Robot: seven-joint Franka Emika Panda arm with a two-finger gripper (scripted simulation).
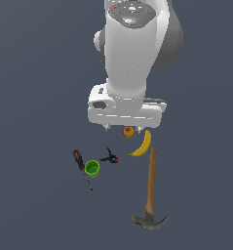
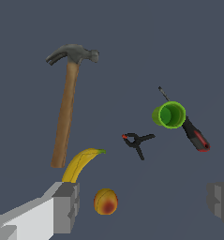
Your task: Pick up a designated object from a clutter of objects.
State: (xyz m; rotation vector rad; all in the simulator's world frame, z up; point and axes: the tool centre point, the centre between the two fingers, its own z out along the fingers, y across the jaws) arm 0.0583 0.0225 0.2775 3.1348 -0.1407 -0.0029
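The claw hammer [image 1: 150, 188] lies flat at the exterior view's lower right, its brown wooden handle [image 2: 65, 115] running away from the dark grey head [image 2: 73, 54]. My gripper [image 1: 129, 127] hangs open above the far end of the clutter, over the red-yellow apple [image 1: 128, 131], holding nothing. In the wrist view its two grey fingers [image 2: 66, 206] stand wide apart, with the apple [image 2: 105, 201] showing beneath them. The yellow banana [image 1: 143, 144] lies between the apple and the hammer's handle end.
A green cup [image 1: 92, 168] stands upright beside a red-black screwdriver [image 1: 81, 166]. A small black-red clamp [image 1: 109, 157] lies between the cup and the banana [image 2: 80, 164]. The floor is a plain dark grey surface.
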